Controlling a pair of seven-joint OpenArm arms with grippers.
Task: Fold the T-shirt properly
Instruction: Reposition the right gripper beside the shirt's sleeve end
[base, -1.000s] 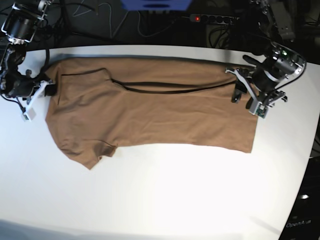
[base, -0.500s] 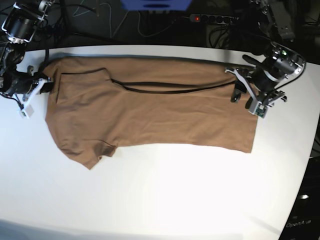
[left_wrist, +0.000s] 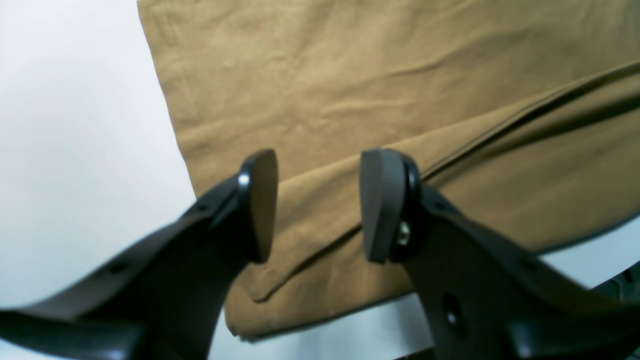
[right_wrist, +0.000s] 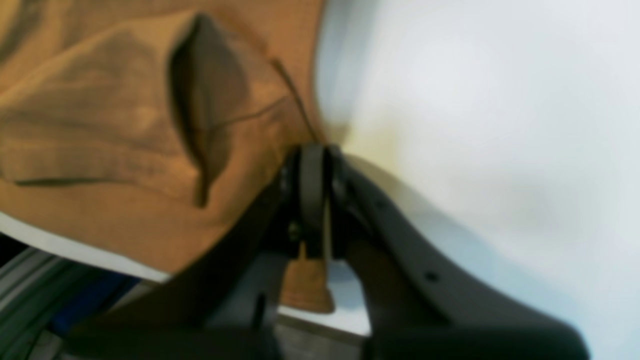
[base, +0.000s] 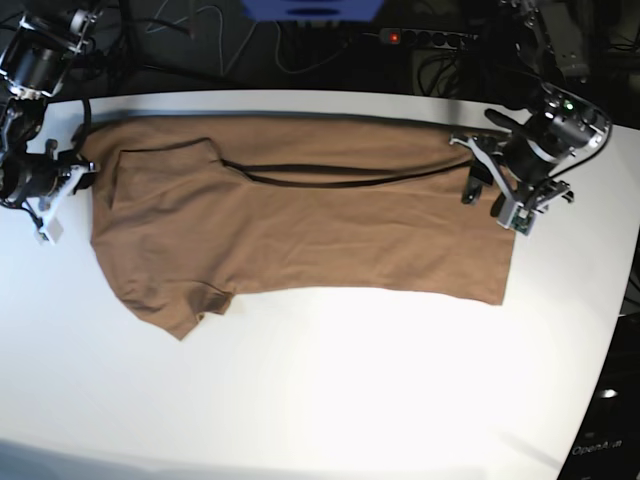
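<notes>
One T-shirt (base: 300, 225) edge between right gripper (right_wrist: 314, 200) pads.

White table (base: 330, 400) bearing flat T-shirt (base: 300, 230)

the t-shirt (base: 300, 230) is plain tan-brown, spread lengthwise and mostly flat, its far long edge folded over onto the body, one short sleeve sticking out near-left.
</notes>
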